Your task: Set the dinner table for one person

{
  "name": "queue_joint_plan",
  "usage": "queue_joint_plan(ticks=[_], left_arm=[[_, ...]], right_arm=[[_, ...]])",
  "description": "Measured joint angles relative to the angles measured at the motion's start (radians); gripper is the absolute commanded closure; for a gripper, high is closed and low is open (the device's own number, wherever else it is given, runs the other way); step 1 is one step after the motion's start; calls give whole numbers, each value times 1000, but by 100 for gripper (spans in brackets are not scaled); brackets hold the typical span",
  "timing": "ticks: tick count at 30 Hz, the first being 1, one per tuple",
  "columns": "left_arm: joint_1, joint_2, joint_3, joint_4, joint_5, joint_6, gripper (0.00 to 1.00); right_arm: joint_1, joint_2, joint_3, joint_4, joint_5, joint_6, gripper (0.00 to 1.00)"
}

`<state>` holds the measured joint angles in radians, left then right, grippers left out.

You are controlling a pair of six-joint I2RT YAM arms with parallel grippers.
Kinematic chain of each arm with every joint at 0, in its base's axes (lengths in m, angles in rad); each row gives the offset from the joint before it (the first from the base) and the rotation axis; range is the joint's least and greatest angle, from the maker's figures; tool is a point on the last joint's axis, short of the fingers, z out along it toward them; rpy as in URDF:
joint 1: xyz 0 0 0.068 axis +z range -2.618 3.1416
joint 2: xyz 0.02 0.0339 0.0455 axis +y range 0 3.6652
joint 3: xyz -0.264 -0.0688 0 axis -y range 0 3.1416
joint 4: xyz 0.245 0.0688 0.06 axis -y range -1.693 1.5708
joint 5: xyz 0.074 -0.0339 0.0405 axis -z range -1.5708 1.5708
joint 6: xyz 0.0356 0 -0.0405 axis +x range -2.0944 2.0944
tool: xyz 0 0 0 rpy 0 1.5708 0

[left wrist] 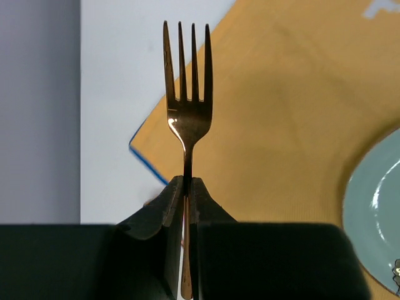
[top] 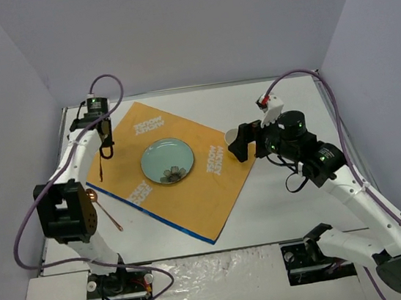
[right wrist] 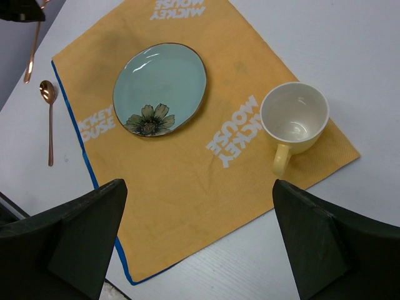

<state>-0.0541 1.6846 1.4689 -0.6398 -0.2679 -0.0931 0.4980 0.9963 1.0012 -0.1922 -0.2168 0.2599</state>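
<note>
Across the workspace spreads the dinner table (top: 289, 205), a white top walled on 3 sides, bearing an orange cloth (top: 192, 195) with a plate (top: 167, 162) and cup (right wrist: 294, 119) on it and a copper spoon (right wrist: 49, 119) just beside its left edge. The left gripper (left wrist: 185, 181) pinches a copper fork (left wrist: 187, 106) by its handle above that edge; the right gripper (right wrist: 198, 206) hangs wide apart, holding nothing. The table looks stiff, heavy and fixed (a surface to set things on, not to grasp).

Polished copper-toned metal fork (left wrist: 187, 119), glossy glazed plate (right wrist: 160, 81) and cup (right wrist: 294, 115), matt finely textured orange cloth (right wrist: 187, 194), smooth matt white dinner table (right wrist: 350, 62)
</note>
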Motion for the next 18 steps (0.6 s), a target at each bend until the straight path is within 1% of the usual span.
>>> queue_joint_plan(ticks=[3, 8, 14, 18], left_arm=[[-48, 121, 92, 18, 48, 119, 100], [-84, 273, 200, -5, 94, 280, 100], [-102, 426, 306, -14, 159, 387, 100], [-104, 475, 320, -19, 203, 424, 100]], right_arm=[[-1, -19, 0, -1, 11, 1, 1], [-7, -71, 0, -1, 28, 9, 1], [-8, -101, 0, -2, 55, 35, 1], [-8, -99, 0, -10, 75, 53, 1]])
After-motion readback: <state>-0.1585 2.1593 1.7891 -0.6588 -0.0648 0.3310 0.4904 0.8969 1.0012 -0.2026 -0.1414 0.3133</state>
